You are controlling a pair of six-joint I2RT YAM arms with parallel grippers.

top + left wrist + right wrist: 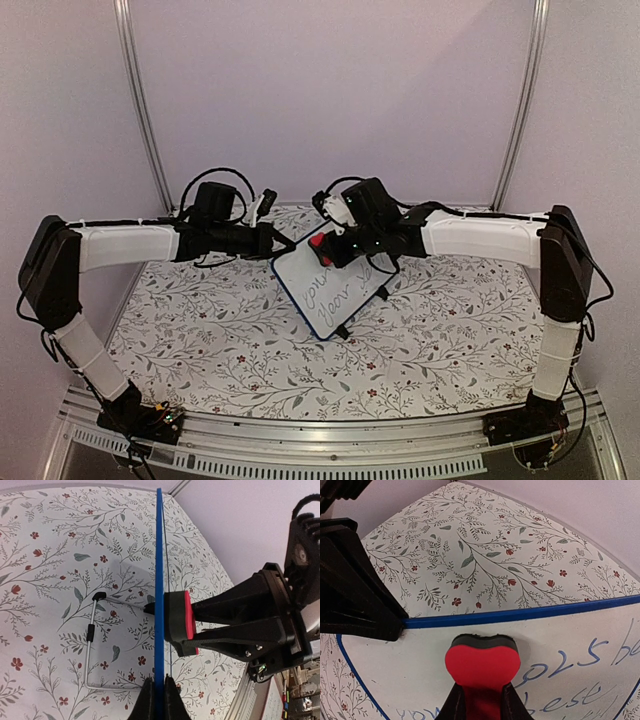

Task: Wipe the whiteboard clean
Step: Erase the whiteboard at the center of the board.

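Now the left pincer (156,686) clamps the board's (325,282) blue edge; the right pincer (481,694) grips a red eraser (481,661), its pad touching the written face.

Blue-framed whiteboard (410,675) with blue handwriting (592,652); red eraser (481,665); white tablecloth (485,555), grey-green leaves, red flowers.

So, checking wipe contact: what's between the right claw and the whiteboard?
The red eraser, held in the right claw, dark pad against the whiteboard; left wrist view shows it.

White-shelled arms (120,245), black tools (274,243) (326,250), looping black cables (214,173)
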